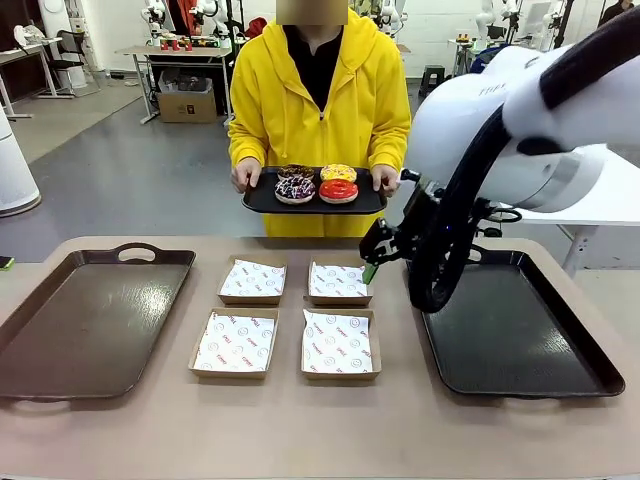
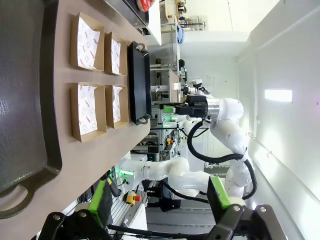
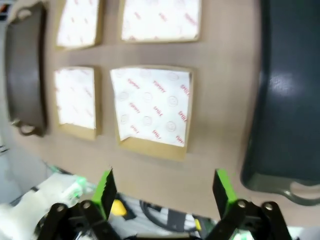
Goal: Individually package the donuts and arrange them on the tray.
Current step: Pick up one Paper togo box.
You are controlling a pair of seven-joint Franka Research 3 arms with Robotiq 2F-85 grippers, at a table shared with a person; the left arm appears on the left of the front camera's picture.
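Note:
A person across the table holds a black serving tray (image 1: 262,200) with the four donuts: drizzled dark chocolate (image 1: 295,188), glossy red (image 1: 338,190), yellow (image 1: 338,173) and plain brown (image 1: 296,171). The red donut (image 2: 145,4) peeks in at the top of the left wrist view. My right gripper (image 1: 372,268) hangs open well above the table by the near right box, which lies below its fingers as a paper-lined box (image 3: 152,107) in the right wrist view. There the right gripper (image 3: 164,189) holds nothing. My left gripper (image 2: 160,197) is open and empty, well back from the table.
Four paper-lined cardboard boxes lie in a square mid-table, such as the near left one (image 1: 234,345). A brown tray (image 1: 90,320) lies at the left and a dark tray (image 1: 515,330) at the right. My right arm's bulk (image 1: 500,130) hangs over the dark tray.

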